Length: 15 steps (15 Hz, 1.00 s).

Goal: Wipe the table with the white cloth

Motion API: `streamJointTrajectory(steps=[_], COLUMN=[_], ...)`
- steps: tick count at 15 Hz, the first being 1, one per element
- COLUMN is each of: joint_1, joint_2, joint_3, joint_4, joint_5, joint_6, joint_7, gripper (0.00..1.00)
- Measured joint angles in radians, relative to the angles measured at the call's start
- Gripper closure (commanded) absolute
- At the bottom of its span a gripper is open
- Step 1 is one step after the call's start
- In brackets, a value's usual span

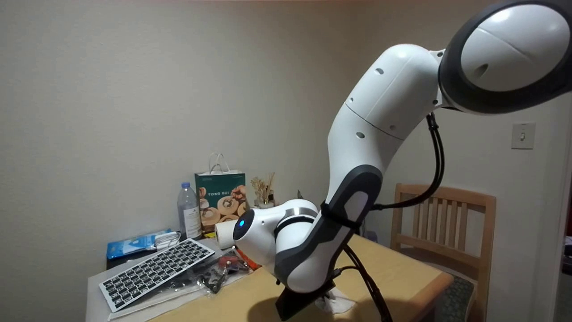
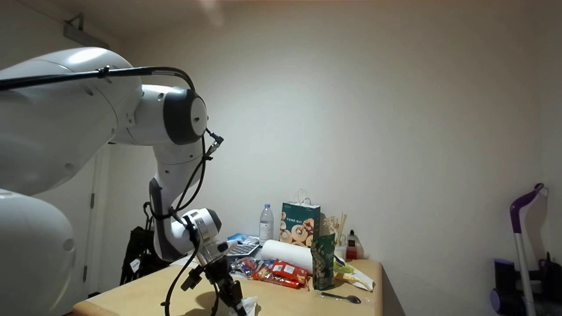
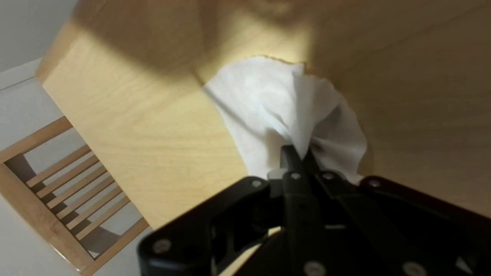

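We see the white cloth (image 3: 255,94) lying in wrinkled folds on the counter (image 3: 172,142), spread flat in parts and bunched up toward the middle. In the wrist view we find the gripper (image 3: 302,156) closed on it, a raised fold pinched between its jaws while the rest of the fabric fans out over the wood. In both exterior views we make out only part of the cloth, low under the arm (image 1: 371,116).

Farther off, in an exterior view, we see red packets (image 2: 281,274) lying in front of a paper towel roll (image 2: 285,252) on its side. A green pouch (image 2: 323,263) stands upright near the roll, and a black spoon (image 2: 351,299) lies in front of the pouch.

In both exterior views a bottle (image 1: 190,214) stands beside a green paper bag (image 1: 220,201). A keyboard (image 1: 156,273) sits tilted, just beside a clear plastic bag (image 1: 232,268).

Past the counter's edge we see a slatted wooden chair (image 1: 480,205), and a light switch (image 1: 523,136) on the wall (image 1: 482,156). A purple-handled pole (image 2: 521,254) stands well apart from the counter.
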Motion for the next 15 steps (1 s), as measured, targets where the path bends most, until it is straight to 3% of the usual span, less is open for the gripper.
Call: streamJointTrajectory(steps=[4, 7, 9, 15], joint_1=[-0.023, -0.096, -0.128, -0.083], joint_2=[0.039, 0.048, 0.05, 0.052], joint_3=[-0.047, -0.112, -0.118, -0.112], joint_4=[0.058, 0.054, 0.057, 0.062], joint_5=[0.072, 0.1, 0.101, 0.099], joint_6=[-0.075, -0.075, -0.07, -0.074], joint_7=[0.034, 0.052, 0.048, 0.049], gripper=[1.0, 0.98, 0.98, 1.0])
